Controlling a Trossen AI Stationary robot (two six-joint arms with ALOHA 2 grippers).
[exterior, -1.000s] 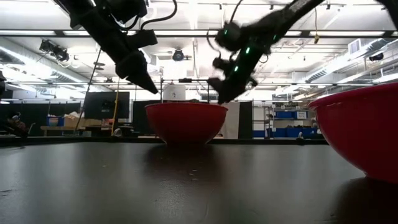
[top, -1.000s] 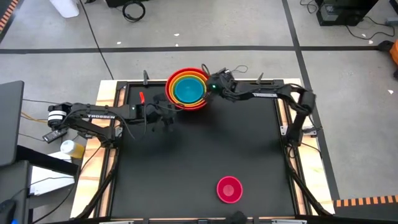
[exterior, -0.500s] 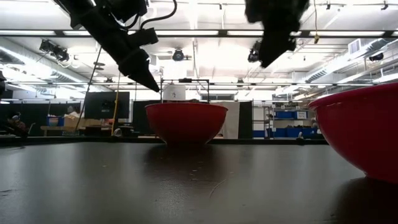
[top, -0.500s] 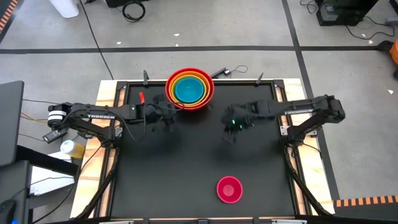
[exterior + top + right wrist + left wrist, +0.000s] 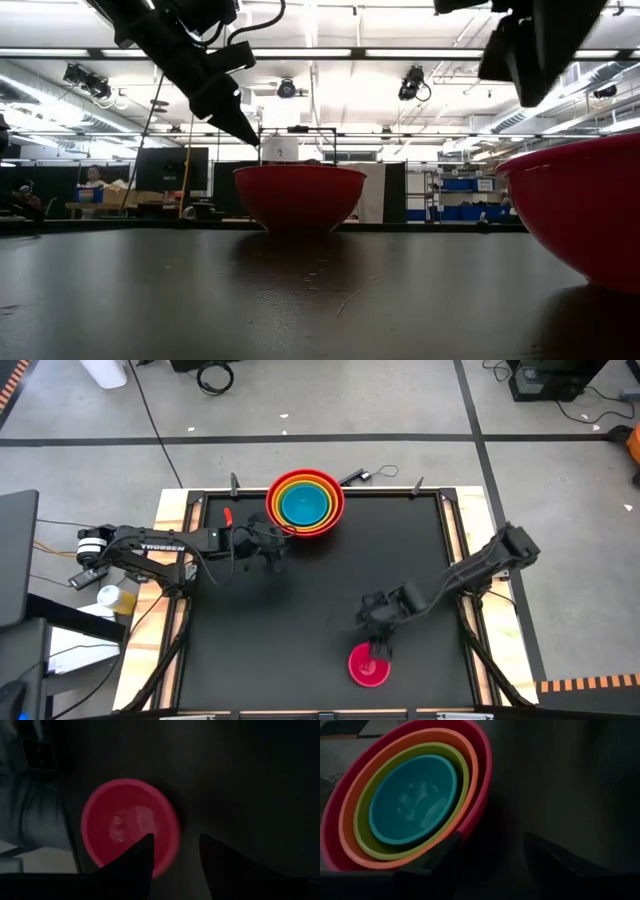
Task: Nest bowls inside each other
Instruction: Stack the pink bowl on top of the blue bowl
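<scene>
Low view: pink bowl (image 5: 585,205) cut off by frame edge at right; nested bowls hidden inside red bowl (image 5: 299,196). Right gripper (image 5: 535,45) cropped at top.

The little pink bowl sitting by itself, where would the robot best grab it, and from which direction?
Probably by its rim, from above. The pink bowl sits upright and open on the table, so its thin edge is the only part two fingers can pinch, one inside and one outside. The right gripper hangs open over the rim on its own side, so that side looks handiest.

Left pincer (image 5: 268,548) open, arm extended, right pincer (image 5: 375,628) open, angled downward
</scene>
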